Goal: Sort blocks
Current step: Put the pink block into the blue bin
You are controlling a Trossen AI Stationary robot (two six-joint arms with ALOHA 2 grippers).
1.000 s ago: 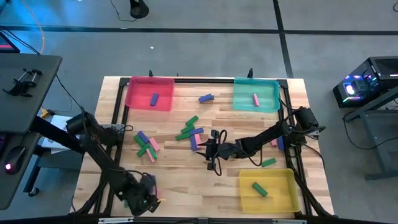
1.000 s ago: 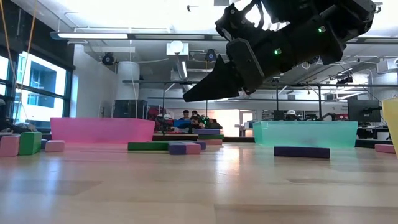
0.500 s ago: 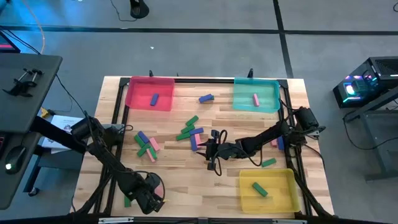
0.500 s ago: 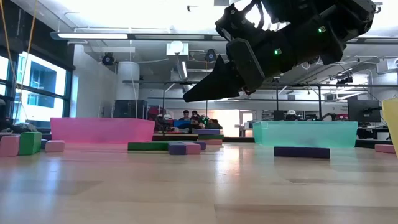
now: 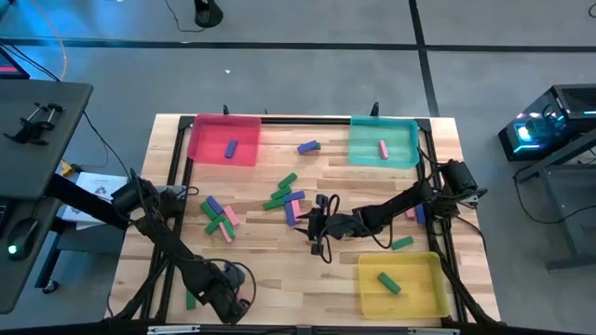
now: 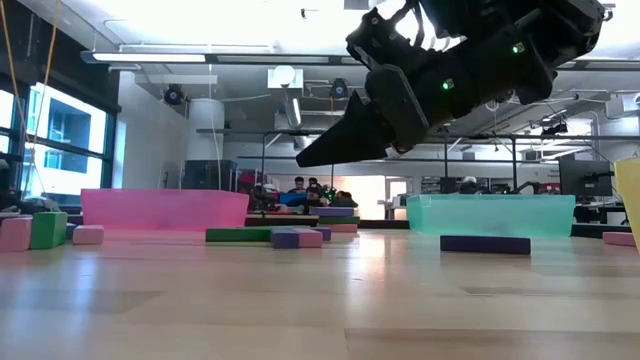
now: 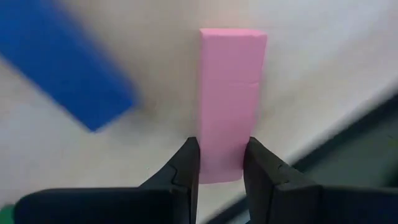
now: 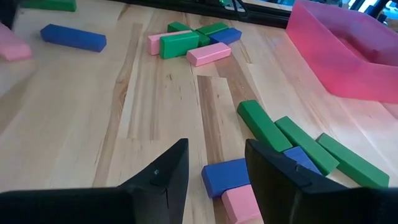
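Your left gripper (image 7: pixel 221 163) pinches a pink block (image 7: pixel 229 102); a blue block (image 7: pixel 62 62) lies beside it. Your right gripper (image 8: pixel 214 171) hangs parted above clustered blocks (image 8: pixel 283 146).

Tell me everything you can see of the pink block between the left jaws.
The small flat pink rectangular block looks matte and smooth, with sharp corners and a faint seam across its middle. It is held over the pale wooden tabletop, lengthwise away from the left gripper, whose jaws touch both long sides of its near end. A blurred blue rectangular block lies beside it, not touching. In the high view the arm hides it, near the table's front-left edge.
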